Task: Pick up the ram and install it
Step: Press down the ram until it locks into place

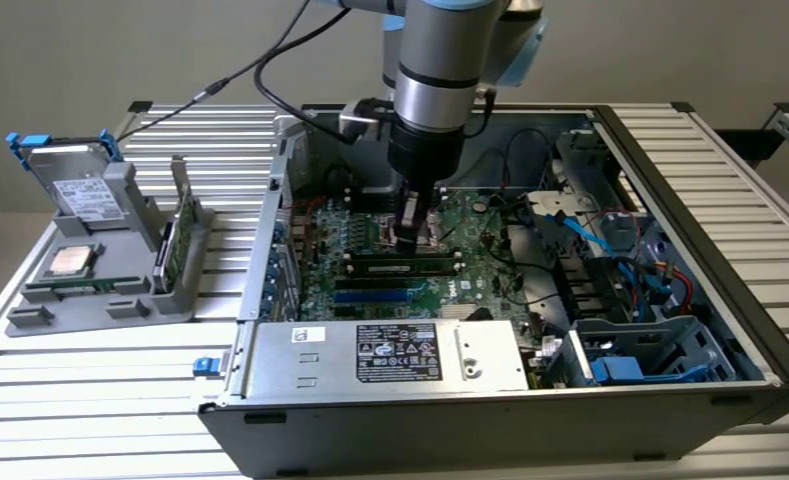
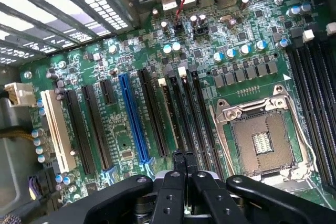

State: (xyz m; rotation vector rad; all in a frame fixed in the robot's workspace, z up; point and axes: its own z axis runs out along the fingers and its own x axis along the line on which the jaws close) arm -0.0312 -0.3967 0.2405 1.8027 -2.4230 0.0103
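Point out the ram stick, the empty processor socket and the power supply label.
ram stick (image 1: 404, 267): exterior view, middle of its long edge, seated in a motherboard slot.
processor socket (image 2: 261, 141): wrist view, centre of the open socket.
power supply label (image 1: 397, 352): exterior view, middle of the label.

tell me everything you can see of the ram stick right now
The ram is a long, narrow dark stick with a small pale label near its middle. It sits along a slot of the green motherboard inside the open computer case, running crosswise in the exterior view and looking level rather than tilted. The shut pincer hangs right over its middle with nothing between its fingers. Whether the tips touch its top edge cannot be told.
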